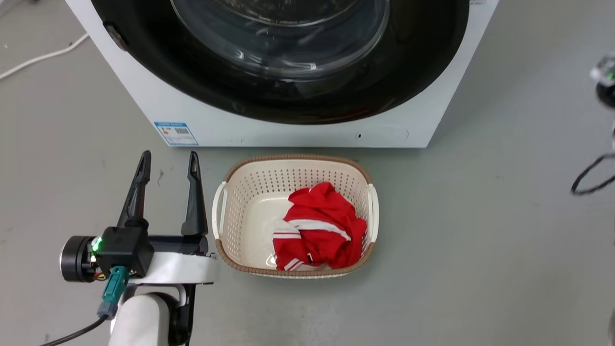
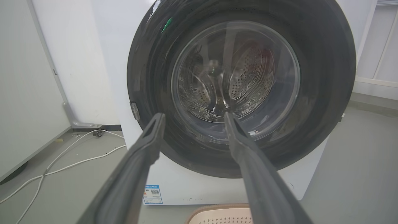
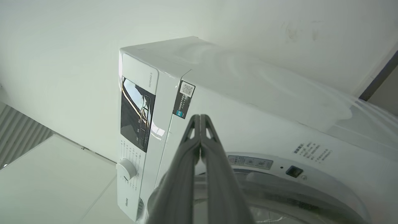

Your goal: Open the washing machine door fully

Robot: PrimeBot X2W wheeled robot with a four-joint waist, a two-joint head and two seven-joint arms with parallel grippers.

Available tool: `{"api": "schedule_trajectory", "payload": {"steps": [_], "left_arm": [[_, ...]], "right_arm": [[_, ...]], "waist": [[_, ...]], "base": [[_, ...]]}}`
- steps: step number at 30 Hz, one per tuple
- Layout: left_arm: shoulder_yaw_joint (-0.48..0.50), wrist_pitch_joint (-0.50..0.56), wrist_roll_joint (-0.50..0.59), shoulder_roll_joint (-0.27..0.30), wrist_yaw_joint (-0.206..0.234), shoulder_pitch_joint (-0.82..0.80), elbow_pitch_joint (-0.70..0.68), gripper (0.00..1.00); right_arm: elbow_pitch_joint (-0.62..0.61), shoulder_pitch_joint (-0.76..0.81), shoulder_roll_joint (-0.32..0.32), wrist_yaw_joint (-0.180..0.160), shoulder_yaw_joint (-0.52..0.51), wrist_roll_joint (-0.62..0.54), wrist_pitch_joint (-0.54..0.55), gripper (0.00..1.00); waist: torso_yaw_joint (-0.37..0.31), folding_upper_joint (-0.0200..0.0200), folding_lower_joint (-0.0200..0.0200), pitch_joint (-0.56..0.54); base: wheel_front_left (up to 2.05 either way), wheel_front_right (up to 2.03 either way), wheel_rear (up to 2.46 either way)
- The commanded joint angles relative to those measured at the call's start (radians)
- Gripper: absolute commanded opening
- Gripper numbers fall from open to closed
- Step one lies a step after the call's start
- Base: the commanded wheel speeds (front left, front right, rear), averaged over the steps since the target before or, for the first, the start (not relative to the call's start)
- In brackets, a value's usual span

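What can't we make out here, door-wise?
- Head view: washing machine door upper part cut off by the top edge.
- Left wrist view: open left tool crosses the door's lower rim; latched or ajar, cannot tell.
- Right wrist view: shut right tool covers part of the washing machine front; label print too small.

A cream perforated basket holds a red-and-white garment; a white cable crosses the grey floor.

washing machine door top cut off, blue label print unreadable
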Motion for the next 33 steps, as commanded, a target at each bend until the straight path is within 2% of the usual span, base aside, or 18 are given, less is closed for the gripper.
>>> {"api": "schedule_trajectory", "payload": {"steps": [1, 7, 15, 20, 26, 33], "left_arm": [[-0.001, -0.003, 0.004, -0.001, -0.003, -0.017, -0.005, 1.00], [-0.010, -0.003, 0.000, -0.003, -0.006, -0.061, -0.014, 1.00], [-0.013, -0.003, 0.001, -0.004, -0.013, -0.111, -0.032, 1.00], [-0.014, -0.003, 0.000, -0.005, -0.014, -0.130, -0.038, 1.00], [-0.017, -0.003, 0.006, -0.005, -0.017, -0.144, -0.041, 1.00], [-0.021, -0.003, 0.008, -0.005, -0.017, -0.152, -0.033, 1.00]], "right_arm": [[0.035, -0.060, -0.013, 0.000, 0.014, -0.014, 0.029, 0.00], [0.270, -0.350, -0.050, 0.000, 0.098, -0.122, 0.206, 0.00], [0.498, -0.623, -0.005, 0.000, 0.207, -0.247, 0.456, 0.00], [0.575, -0.696, 0.016, 0.000, 0.251, -0.311, 0.548, 0.00], [0.646, -0.741, 0.033, 0.000, 0.271, -0.361, 0.588, 0.00], [0.661, -0.736, 0.057, 0.000, 0.263, -0.338, 0.709, 0.00]], "waist": [[0.007, 0.0000, -0.0001, 0.032], [0.015, 0.0000, -0.0001, 0.088], [0.028, 0.0000, -0.0001, 0.155], [0.039, 0.0000, -0.0001, 0.183], [0.046, 0.0000, -0.0001, 0.208], [0.047, 0.0000, -0.0001, 0.209]], "base": [[0.00, 0.00, 0.00], [0.00, 0.00, 0.00], [0.00, 0.00, 0.00], [0.00, 0.00, 0.00], [0.00, 0.00, 0.00], [0.00, 0.00, 0.00]]}}
